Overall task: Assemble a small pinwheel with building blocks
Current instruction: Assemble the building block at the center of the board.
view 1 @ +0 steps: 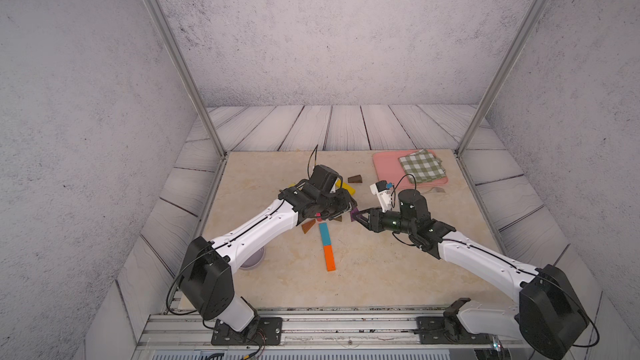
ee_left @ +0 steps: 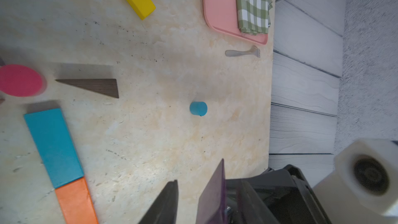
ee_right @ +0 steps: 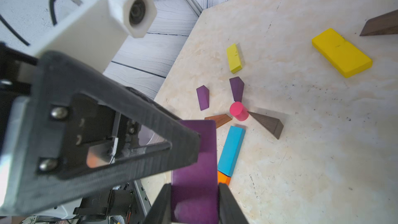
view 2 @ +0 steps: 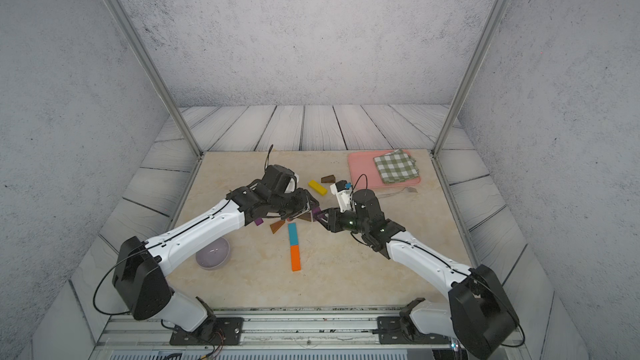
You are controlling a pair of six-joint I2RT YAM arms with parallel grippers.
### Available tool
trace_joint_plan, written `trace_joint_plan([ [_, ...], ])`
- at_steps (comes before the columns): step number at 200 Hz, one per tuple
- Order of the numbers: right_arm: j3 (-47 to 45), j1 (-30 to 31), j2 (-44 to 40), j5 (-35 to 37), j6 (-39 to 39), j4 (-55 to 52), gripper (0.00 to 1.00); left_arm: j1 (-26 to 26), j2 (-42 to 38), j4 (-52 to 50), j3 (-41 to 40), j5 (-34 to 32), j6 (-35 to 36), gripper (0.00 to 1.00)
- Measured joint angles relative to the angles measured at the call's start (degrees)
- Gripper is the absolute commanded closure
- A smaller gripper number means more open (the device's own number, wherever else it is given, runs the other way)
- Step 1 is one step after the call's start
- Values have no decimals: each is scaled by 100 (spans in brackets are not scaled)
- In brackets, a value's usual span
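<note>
Over worktop (view 1: 381, 271) centre, my R claw (ee_right: 193, 199) clamps purple wedge (ee_right: 206, 143), arm raised; L claw (view 1: 348, 210) meets it, grip unclear. Blue cylinder (ee_left: 198, 108): L-wrist view only.

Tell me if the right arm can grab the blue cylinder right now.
Probably not yet: the right gripper holds a purple wedge in its jaws and must release it first. The blue cylinder itself sits alone on bare table.

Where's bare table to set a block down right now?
Bare: the near strip between the orange bar and the table front edge; the far-left corner beyond the left arm; the right strip between the fork and the right arm. Crowded: mid-table around the pink cylinder, under both arms.
</note>
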Motion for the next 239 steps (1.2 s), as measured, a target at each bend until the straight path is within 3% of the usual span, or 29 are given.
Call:
trace_joint_plan([
  [45,-44,-4,0,101,72,197,79,-85,70,79,17,52,-22,86],
  [70,-76,-20,0,101,94,243,71,-83,155,48,105,81,111,100],
  [93,-76,-44,0,125,90,247,60,-83,302,-131,334,83,302,100],
  [103,-76,-42,-7,168,61,245,48,-83,361,-238,448,83,367,100],
  [121,-76,-42,-48,262,-28,131,46,-50,437,-376,608,103,525,100],
  [138,-76,-37,-149,315,-127,-24,31,22,455,-511,695,149,728,100],
  [149,-72,-37,-238,339,-227,-175,29,114,476,-647,782,186,898,100],
  [163,-74,-48,-409,391,-323,-457,22,284,621,-979,1093,258,1349,100],
  [179,-155,-140,-767,455,-389,-850,0,450,1032,-1633,1858,269,2140,100],
  [209,-304,-787,-1803,544,-597,-2052,1,538,1886,-2874,3263,164,3821,100],
  [239,-118,-1711,-2461,1252,-540,-3427,1,238,2470,-3884,3604,-249,5355,100],
])
